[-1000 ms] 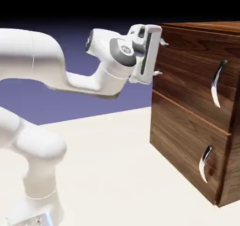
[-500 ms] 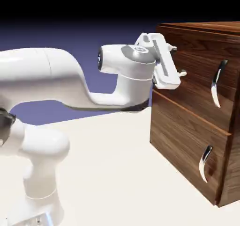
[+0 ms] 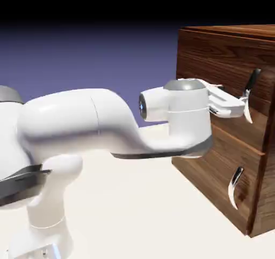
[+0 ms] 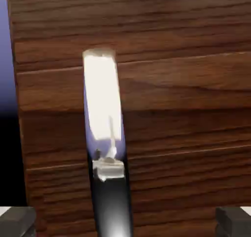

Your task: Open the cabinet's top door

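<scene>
The dark walnut cabinet (image 3: 236, 32) stands at the exterior view's right. Its top door (image 3: 215, 65) is shut and carries a curved chrome handle (image 3: 248, 94). My gripper (image 3: 243, 103) reaches level toward the door front, its tips right at that handle. In the hand view the handle (image 4: 103, 128) runs upright, bright and close, a little left of the middle, with wood grain (image 4: 186, 108) behind it. The two grey fingertips (image 4: 17, 221) sit far apart at the bottom corners, so the gripper (image 4: 125, 223) is open, one fingertip on each side of the handle, and nothing is gripped.
Below the top door is the shorter lower panel (image 3: 209, 167) with its own chrome handle (image 3: 234, 187). The cream table (image 3: 134, 215) stretches in front of the cabinet. My arm's elbow and forearm (image 3: 96, 124) span the picture's left and middle.
The hand has swung down and right from the cabinet's upper left corner to the top door's handle, turning from upright to level. The jaws stayed open.
</scene>
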Controlling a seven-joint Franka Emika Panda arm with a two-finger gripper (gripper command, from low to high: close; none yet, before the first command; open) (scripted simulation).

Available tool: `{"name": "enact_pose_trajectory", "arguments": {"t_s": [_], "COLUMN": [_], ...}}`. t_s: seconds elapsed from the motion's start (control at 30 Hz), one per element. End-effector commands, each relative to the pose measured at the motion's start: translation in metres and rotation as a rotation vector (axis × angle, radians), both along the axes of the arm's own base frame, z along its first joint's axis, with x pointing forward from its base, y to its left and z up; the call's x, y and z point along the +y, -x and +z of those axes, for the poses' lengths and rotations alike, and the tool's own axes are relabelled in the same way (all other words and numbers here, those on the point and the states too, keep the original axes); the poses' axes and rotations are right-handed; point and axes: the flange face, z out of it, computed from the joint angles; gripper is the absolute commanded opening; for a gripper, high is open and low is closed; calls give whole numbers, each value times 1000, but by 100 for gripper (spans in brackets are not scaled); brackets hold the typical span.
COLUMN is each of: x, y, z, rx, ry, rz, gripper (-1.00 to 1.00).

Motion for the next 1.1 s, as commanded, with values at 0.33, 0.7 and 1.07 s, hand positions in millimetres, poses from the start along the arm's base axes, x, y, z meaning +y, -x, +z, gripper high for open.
{"name": "enact_pose_trajectory", "arguments": {"t_s": [0.33, 0.7, 1.07], "x": [9, 44, 104], "y": [-28, 54, 141], "z": [0, 0, 0], "rx": [0, 0, 0], "ry": [0, 0, 0], "rz": [-47, -229, -447], "gripper": [-100, -100, -100]}}
